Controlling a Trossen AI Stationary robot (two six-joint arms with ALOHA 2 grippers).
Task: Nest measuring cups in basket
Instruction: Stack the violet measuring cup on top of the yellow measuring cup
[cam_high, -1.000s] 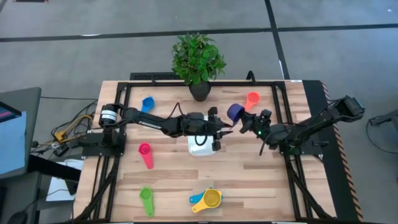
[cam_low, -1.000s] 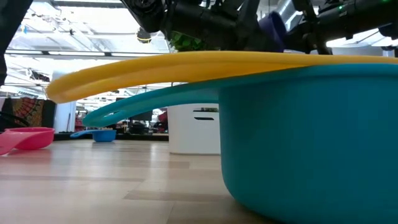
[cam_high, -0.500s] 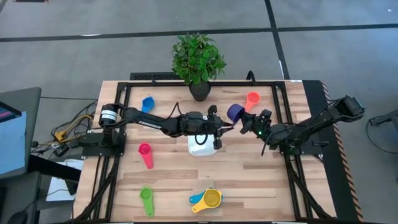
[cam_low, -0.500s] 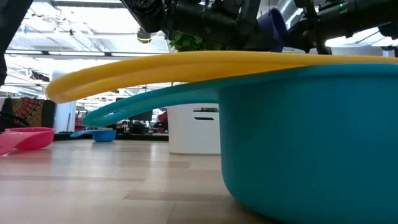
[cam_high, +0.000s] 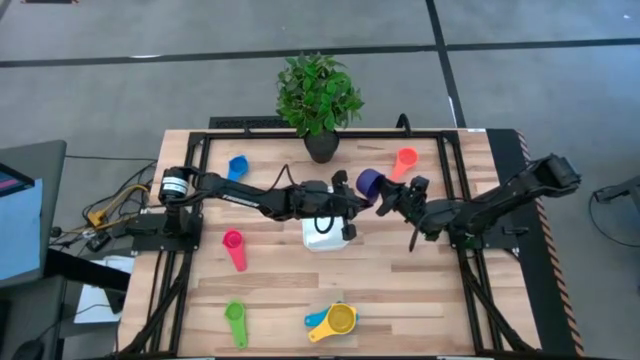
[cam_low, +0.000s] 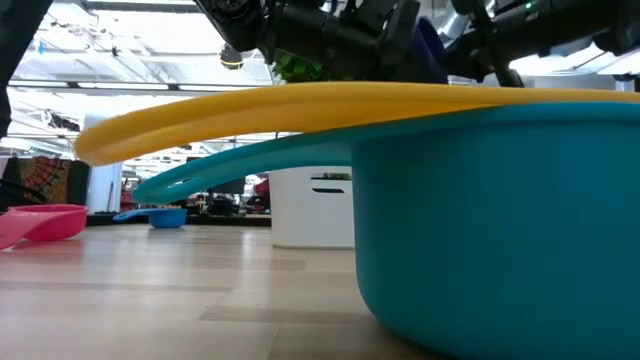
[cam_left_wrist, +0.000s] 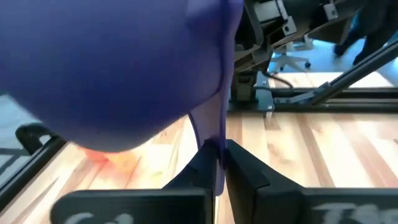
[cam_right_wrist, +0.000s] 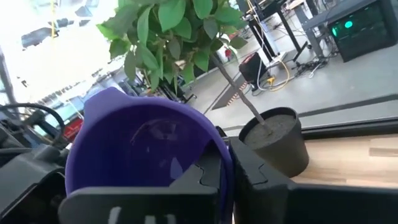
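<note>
Now both arms' jaws grip purple cup (cam_high: 368, 181) above basket (cam_high: 322, 238) edge.

Counter (cam_high: 400, 290): pale wood planks, matt. Purple cup (cam_right_wrist: 143, 155) and teal cup (cam_low: 500, 220): smooth plastic, slight sheen. Basket (cam_low: 312, 207): white plastic. Fingers (cam_left_wrist: 245, 171): matt black.

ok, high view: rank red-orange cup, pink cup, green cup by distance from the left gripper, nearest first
1. Small red-orange plastic measuring cup: just right of the left gripper, toward the table's far edge.
2. Pink plastic measuring cup: well to its left.
3. Green plastic measuring cup: near-left part of the table, farthest.
</note>
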